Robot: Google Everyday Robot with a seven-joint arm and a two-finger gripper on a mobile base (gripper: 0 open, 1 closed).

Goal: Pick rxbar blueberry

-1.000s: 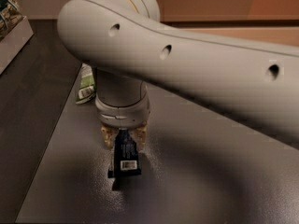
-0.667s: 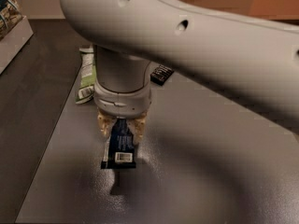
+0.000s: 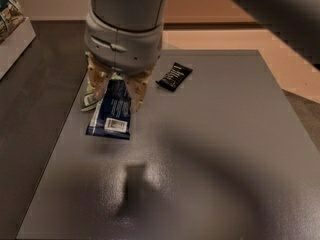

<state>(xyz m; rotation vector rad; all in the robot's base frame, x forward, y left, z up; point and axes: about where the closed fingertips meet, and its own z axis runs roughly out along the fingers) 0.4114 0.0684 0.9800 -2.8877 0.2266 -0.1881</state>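
The rxbar blueberry [image 3: 112,111] is a flat navy-blue wrapper with white text and a white barcode label. It hangs from my gripper [image 3: 118,88] in the left middle of the camera view, lifted above the dark grey table [image 3: 215,159]. The two tan fingers [image 3: 138,90] are shut on the bar's upper end. The bar's shadow falls on the table below it. My white arm fills the top of the view.
A small black bar wrapper [image 3: 174,76] with white lettering lies right of the gripper. A green-and-white snack bag [image 3: 90,98] peeks out behind the gripper's left side. A white shelf edge [image 3: 14,44] stands at the far left. The table's right edge borders a tan floor.
The gripper has risen with the blue bar in it, lifting it off the table. The arm has swung up, uncovering the black wrapper and more of the table.
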